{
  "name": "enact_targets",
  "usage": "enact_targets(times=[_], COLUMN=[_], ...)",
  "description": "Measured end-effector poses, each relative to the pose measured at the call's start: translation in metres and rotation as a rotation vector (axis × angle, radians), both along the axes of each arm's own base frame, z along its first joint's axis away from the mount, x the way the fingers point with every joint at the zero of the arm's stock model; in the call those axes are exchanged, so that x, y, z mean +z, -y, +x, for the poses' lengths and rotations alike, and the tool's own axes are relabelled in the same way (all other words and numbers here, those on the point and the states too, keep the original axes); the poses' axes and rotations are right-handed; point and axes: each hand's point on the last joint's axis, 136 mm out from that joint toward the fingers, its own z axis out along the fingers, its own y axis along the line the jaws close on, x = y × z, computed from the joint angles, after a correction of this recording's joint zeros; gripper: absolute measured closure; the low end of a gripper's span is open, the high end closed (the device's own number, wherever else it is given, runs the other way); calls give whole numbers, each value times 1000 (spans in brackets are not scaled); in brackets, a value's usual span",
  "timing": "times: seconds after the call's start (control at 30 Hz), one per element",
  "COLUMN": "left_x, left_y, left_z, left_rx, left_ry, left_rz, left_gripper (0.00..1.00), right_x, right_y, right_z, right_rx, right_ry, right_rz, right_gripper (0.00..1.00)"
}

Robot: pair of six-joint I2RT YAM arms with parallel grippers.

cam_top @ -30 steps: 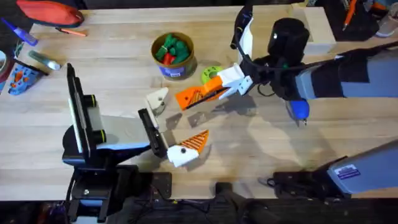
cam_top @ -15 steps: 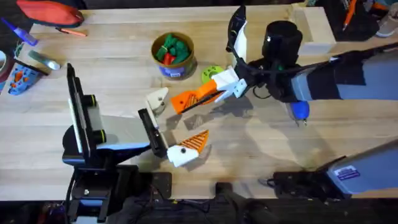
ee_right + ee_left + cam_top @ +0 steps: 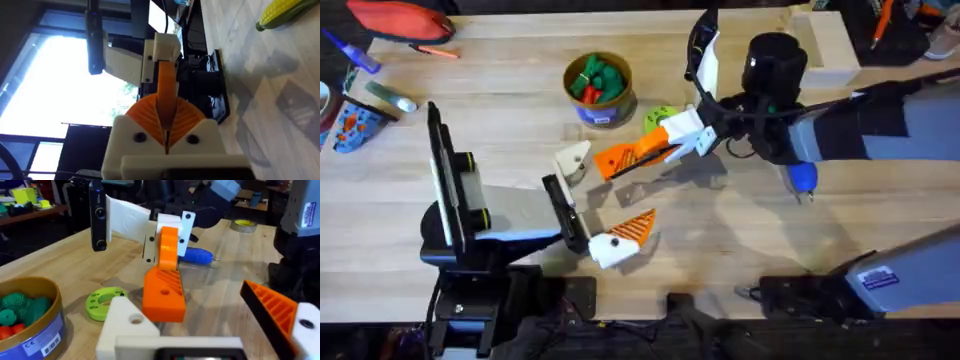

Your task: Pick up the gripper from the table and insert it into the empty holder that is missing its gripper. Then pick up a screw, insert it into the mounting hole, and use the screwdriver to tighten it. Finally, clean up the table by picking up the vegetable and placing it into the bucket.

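One: Which job is it now?

Two: The first one. The right end effector is pinching the gripper and holds it just beside the holder, not in it yet.

One: What comes next?

Two: I think the orange piece has to line up with the white holder and slide in straight (a crooked push could jam it).

One: And the left end effector?

Two: Its fingers are spread wide. The holder looks like one of them.

One: What else is around?

Two: The screwdriver lies on the table under the right arm. The bucket has green and red toys inside, with a green ring close by. The vegetable waits on the table. I see no screw.
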Motion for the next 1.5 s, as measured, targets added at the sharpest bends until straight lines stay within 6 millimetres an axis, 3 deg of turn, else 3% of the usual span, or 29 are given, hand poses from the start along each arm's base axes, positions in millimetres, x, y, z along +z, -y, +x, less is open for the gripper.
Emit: enact_targets(times=[1.5], left_x=[0], left_y=[0], left_z=[0], left_rx=[1], left_ry=[0], left_rz=[0], left_gripper=[15], right_x=[4], right_y=[-10], right_z=[0], right_rx=[0], right_ry=[5], right_rz=[-5], right_gripper=[992])
